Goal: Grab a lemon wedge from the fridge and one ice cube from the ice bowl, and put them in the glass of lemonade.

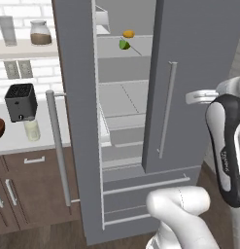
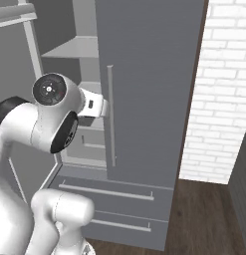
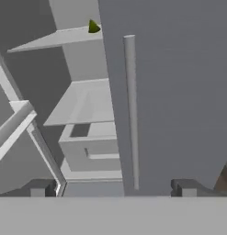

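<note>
End effector (image 3: 113, 187) spread wide facing fridge (image 3: 170, 92)

We are looking at a kitchen: a grey fridge (image 1: 189, 73) standing open, a toaster (image 1: 20, 101) sitting on the bench (image 1: 48, 133), white brick walls (image 2: 224, 89).
</note>
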